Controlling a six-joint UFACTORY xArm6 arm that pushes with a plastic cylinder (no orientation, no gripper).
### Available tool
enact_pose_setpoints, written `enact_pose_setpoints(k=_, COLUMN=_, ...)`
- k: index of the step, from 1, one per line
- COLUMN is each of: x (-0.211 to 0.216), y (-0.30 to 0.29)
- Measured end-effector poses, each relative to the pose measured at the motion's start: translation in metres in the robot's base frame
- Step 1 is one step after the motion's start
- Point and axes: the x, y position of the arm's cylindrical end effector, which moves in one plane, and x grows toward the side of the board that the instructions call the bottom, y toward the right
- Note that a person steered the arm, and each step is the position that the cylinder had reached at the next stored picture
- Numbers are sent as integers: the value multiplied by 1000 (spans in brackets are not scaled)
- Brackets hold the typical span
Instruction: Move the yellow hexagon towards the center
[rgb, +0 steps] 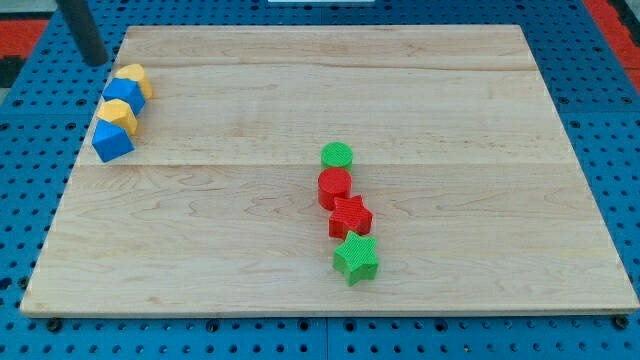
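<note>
Rod (82, 30), dark and cylindrical, enters from the view's top-left corner, and my tip (97, 62) sits just off the bench's left edge, at about 10 o'clock from the block cluster there. No hand is fitted to this arm, so nothing is clenched, released or grasped; my tip appears to touch no block.

Four blocks crowd the upper-left part of the pale, straight-grained wooden bench (450, 120), forming a short chain that runs from 1 o'clock down to 7 o'clock. At the chain's upper end lies a yellow block (136, 79), its shape hard to make out, then a blue block (124, 94), then the yellow hexagon (118, 116), then a blue triangular block (112, 142). The yellow hexagon lies far out at 10 o'clock from the bench's middle, flat face up, with neighbours touching on both sides; its facets are too small to tell which way a corner points or any long axis.

Right of centre, a second chain runs from 12 o'clock to 6 o'clock: a green cylinder (337, 155), a red cylinder (335, 186), a red star (350, 216) and a green star (356, 258). All blocks show matte surfaces. Blue perforated panelling (40, 160) surrounds the bench.
</note>
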Motion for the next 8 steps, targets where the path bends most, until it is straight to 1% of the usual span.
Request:
enact_pose_setpoints(k=1, x=46, y=0)
enact_pose_setpoints(k=2, x=75, y=3)
enact_pose_setpoints(k=3, x=81, y=33)
enact_pose_setpoints(k=4, x=81, y=45)
enact_pose_setpoints(k=5, x=85, y=38)
enact_pose_setpoints(k=6, x=90, y=81)
enact_pose_setpoints(k=8, x=81, y=224)
